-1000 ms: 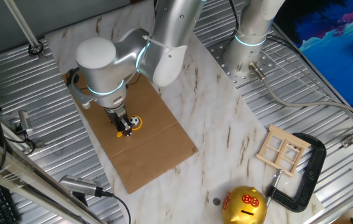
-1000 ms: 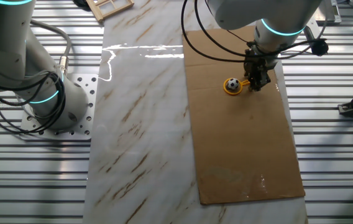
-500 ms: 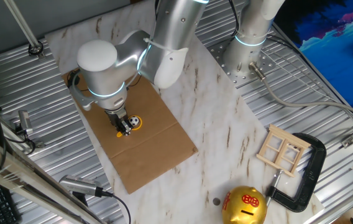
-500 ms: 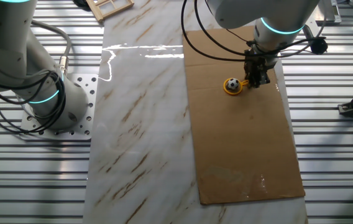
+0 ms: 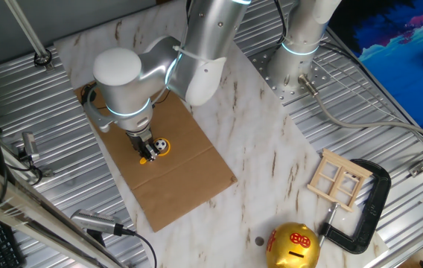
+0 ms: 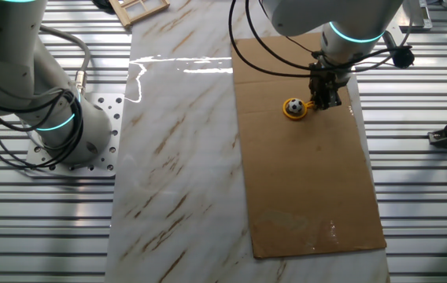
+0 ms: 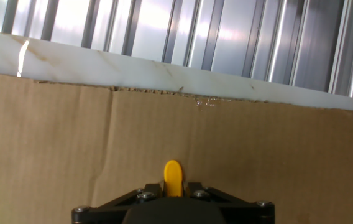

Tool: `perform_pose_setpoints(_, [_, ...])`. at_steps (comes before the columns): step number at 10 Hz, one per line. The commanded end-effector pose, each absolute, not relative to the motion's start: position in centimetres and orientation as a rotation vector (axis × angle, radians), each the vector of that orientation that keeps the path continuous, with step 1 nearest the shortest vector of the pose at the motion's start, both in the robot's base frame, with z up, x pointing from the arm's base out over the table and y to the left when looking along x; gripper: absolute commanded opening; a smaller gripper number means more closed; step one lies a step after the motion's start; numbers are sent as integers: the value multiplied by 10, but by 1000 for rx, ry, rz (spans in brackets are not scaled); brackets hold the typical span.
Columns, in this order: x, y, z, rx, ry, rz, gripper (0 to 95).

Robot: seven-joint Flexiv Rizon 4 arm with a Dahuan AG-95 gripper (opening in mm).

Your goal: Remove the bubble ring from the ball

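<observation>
The end effector (image 6: pixel 325 100) is clamped on the bubble ring (image 6: pixel 296 113) handle. Lifting straight up should clear the loop off the ball (image 6: pixel 294 105) without rolling it.

Two high cameras face the cardboard sheet (image 5: pixel 168 164) from opposite sides; the hand camera skims it closely.

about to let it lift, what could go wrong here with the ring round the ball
The end effector grips only the short handle of the bubble ring, so a thin hold like that might slip or twist. The ball sits inside the loop on the flat cardboard; a tilted or sideways lift could catch it and send it rolling. The hand view shows only the handle tip, not the ball.
</observation>
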State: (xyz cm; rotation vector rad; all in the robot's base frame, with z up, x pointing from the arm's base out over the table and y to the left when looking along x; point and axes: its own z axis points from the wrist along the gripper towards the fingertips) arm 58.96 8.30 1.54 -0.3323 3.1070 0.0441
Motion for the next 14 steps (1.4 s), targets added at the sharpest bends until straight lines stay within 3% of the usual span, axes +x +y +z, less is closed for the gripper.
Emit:
perform_pose_setpoints(1, [589, 83, 16, -333, 3106, 48, 0])
perform_pose_setpoints(14, [587, 83, 19, -335, 3103, 59, 0])
